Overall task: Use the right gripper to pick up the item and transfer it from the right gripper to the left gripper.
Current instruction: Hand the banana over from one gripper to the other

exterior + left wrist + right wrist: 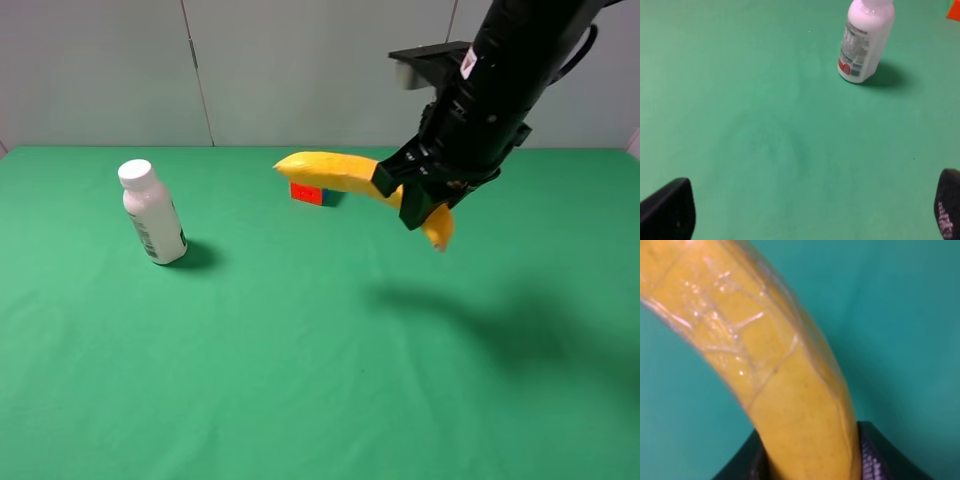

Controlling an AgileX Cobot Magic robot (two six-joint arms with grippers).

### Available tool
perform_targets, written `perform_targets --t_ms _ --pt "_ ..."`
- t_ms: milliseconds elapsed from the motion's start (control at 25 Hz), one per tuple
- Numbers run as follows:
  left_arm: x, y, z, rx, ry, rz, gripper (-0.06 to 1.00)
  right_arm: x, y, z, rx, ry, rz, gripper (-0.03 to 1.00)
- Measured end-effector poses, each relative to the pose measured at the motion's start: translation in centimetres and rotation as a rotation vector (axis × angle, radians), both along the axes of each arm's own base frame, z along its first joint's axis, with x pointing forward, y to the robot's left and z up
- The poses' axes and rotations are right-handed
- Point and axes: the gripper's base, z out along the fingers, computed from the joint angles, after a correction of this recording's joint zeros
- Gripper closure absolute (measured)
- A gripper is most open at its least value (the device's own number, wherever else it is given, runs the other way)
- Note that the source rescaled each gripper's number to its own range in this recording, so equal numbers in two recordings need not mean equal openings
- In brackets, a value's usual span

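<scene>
The yellow banana (335, 171) hangs in the air above the green table, gripped near its right end by my right gripper (408, 195), which is shut on it. In the right wrist view the banana (770, 360) fills the frame, wrapped in clear film, with the black fingers (875, 455) clamped round its lower part. My left gripper (805, 210) is open and empty high over the cloth; only its two fingertips (667, 210) show. The left arm is out of the exterior high view.
A white plastic bottle (152, 212) stands upright at the left of the green table (300, 360); it also shows in the left wrist view (865, 40). A multicoloured puzzle cube (307, 193) sits behind the banana, partly hidden by it.
</scene>
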Motion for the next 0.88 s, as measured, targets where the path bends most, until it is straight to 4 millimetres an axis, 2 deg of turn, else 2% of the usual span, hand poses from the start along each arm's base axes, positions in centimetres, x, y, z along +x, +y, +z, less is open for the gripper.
perform_targets --t_ms 320,880 --pt "0.0 0.0 0.0 0.0 0.0 0.0 0.02 -2.4 2.9 0.0 -0.003 -0.001 0.118 0.97" --pt "0.0 0.0 0.0 0.011 -0.001 -0.013 0.02 -5.2 5.6 0.0 -0.031 -0.037 0.266 0.97"
